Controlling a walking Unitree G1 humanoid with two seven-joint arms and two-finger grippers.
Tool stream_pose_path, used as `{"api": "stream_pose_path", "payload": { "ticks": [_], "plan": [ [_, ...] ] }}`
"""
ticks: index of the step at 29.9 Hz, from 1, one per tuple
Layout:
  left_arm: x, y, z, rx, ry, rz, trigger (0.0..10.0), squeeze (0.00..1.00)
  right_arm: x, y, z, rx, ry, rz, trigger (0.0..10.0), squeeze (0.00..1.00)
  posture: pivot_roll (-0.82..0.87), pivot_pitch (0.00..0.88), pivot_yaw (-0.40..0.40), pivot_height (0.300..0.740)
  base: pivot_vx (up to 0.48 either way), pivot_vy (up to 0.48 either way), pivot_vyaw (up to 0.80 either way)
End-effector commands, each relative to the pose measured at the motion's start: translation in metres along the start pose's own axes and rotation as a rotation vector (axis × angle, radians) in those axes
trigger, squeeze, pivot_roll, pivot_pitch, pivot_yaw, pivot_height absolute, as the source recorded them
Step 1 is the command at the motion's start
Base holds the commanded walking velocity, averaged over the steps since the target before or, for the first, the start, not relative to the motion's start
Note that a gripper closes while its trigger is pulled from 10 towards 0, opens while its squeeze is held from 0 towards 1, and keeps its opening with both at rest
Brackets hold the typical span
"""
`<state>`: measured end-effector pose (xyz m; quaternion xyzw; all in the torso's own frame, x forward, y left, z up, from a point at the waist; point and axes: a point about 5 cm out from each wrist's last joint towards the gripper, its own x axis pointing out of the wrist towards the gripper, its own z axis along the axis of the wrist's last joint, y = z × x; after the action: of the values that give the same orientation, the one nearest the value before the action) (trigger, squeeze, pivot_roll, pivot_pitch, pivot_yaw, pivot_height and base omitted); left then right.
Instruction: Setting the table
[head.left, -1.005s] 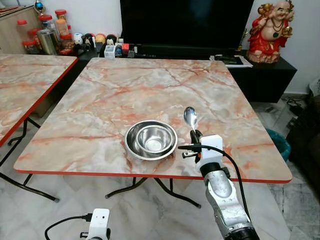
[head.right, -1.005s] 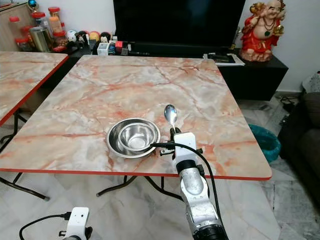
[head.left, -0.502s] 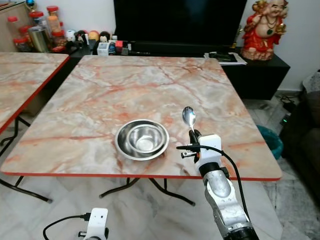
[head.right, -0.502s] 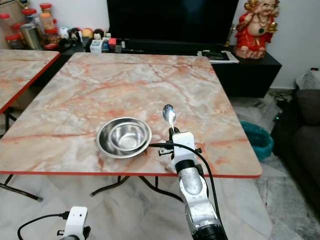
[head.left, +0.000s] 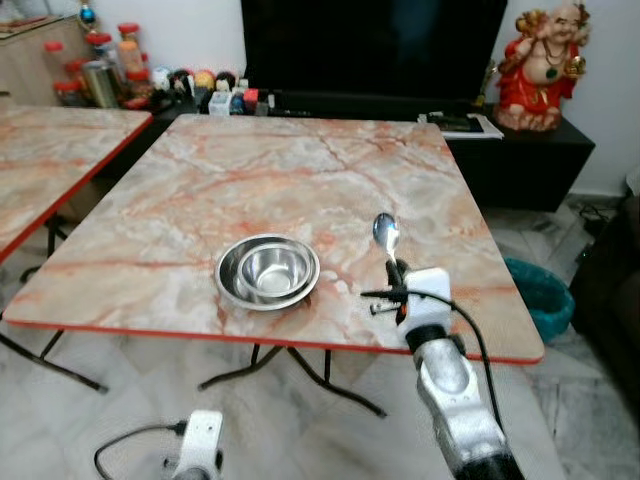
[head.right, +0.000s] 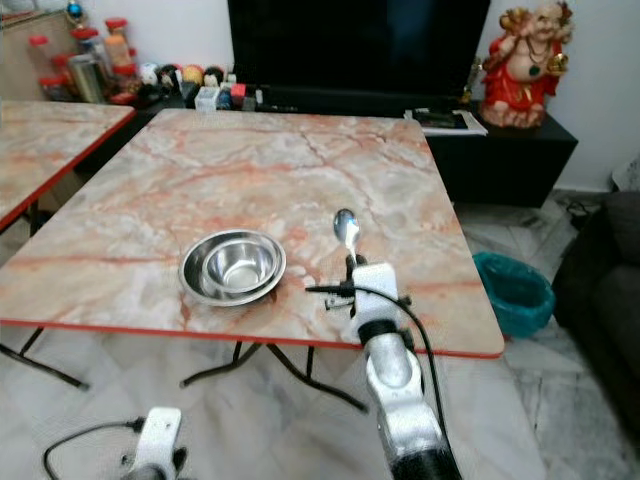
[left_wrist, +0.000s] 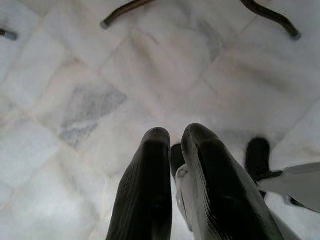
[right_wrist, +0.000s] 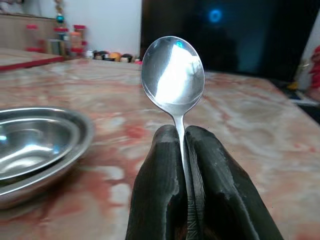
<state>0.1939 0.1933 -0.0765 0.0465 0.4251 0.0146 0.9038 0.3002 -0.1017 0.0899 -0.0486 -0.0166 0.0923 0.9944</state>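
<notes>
the spoon (right_wrist: 173, 75) is shiny steel with an oval head that catches the light, held roughly level with the head pointing forward; its thin stem runs back between the two black fingers (right_wrist: 157, 190) of the right tool (head.left: 399, 276), which is clamped tight around the stem; the head sticks out past the fingertips; the spoon is held above the near right part of the worktop (head.left: 300, 180), just to the right of the bowls (head.left: 267, 271) and not touching them; the bowls are two steel ones, a smaller nested inside a wider, resting near the front edge of the worktop.

the left tool (left_wrist: 172, 165) hangs low over the floor (left_wrist: 75, 100), its fingers drawn together with nothing between them.

the worktop is square, pink and orange marble pattern with a red rim, on dark folding legs; a second table (head.left: 50, 150) of the same pattern stands to the left; the floor is pale marble tile; behind the worktop are a large dark television (head.left: 370, 45) on a black cabinet (head.left: 530, 160), a red and gold statue (head.left: 545, 60) at the right, and jars (head.left: 100, 70) and small items at the left; a teal bin (head.right: 510, 290) sits on the floor to the right.
</notes>
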Motion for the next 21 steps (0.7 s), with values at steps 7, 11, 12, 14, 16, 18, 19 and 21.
{"api": "stream_pose_path", "payload": {
  "ticks": [7, 11, 12, 14, 16, 18, 19, 21],
  "plan": [
    [0.0001, -0.0021, 0.0002, -0.02, -0.003, 0.006, 10.0, 0.0, 0.0016, -0.0076, 0.0031, -0.004, -0.006, -0.013, 10.0, 0.0, -0.01, 0.0, -0.043, 0.736, 0.0, 0.0, 0.0],
    [0.0003, -0.0006, 0.0009, -0.033, -0.004, 0.018, 10.0, 0.0, 0.0026, -0.0063, 0.0033, -0.003, -0.003, -0.005, 10.0, 0.0, -0.01, 0.0, -0.045, 0.736, 0.0, 0.0, 0.0],
    [0.0003, -0.0006, 0.0009, -0.033, -0.004, 0.018, 10.0, 0.0, 0.0026, -0.0063, 0.0033, -0.003, -0.003, -0.005, 10.0, 0.0, -0.01, 0.0, -0.045, 0.736, 0.0, 0.0, 0.0],
    [0.0002, 0.0009, 0.0011, -0.038, -0.005, 0.025, 10.0, 0.0, 0.003, -0.0051, 0.0038, -0.003, -0.002, 0.001, 10.0, 0.0, -0.01, 0.0, -0.044, 0.736, 0.0, 0.0, 0.0],
    [0.0002, 0.0017, 0.0011, -0.036, -0.005, 0.029, 10.0, 0.0, 0.003, -0.0046, 0.0032, -0.003, 0.003, 0.004, 10.0, 0.0, -0.01, 0.0, -0.044, 0.736, 0.124, 0.0, 0.0],
    [0.0001, 0.0024, 0.0009, -0.035, -0.005, 0.032, 10.0, 0.0, 0.0029, -0.0044, 0.0023, 0.003, 0.008, 0.002, 10.0, 0.0, -0.01, 0.0, -0.042, 0.736, 0.262, 0.0, 0.0],
    [0.0001, 0.0027, 0.0008, -0.035, -0.004, 0.032, 10.0, 0.0, 0.0028, -0.0043, 0.002, 0.008, 0.01, 0.0, 10.0, 0.0, -0.01, 0.0, -0.042, 0.736, 0.277, 0.0, 0.0],
    [-0.0001, 0.0034, 0.0003, -0.034, -0.003, 0.035, 10.0, 0.0, 0.0026, -0.0046, 0.0013, 0.007, 0.014, -0.005, 10.0, 0.0, -0.01, 0.0, -0.041, 0.736, 0.291, 0.0, 0.0]
  ]
}}
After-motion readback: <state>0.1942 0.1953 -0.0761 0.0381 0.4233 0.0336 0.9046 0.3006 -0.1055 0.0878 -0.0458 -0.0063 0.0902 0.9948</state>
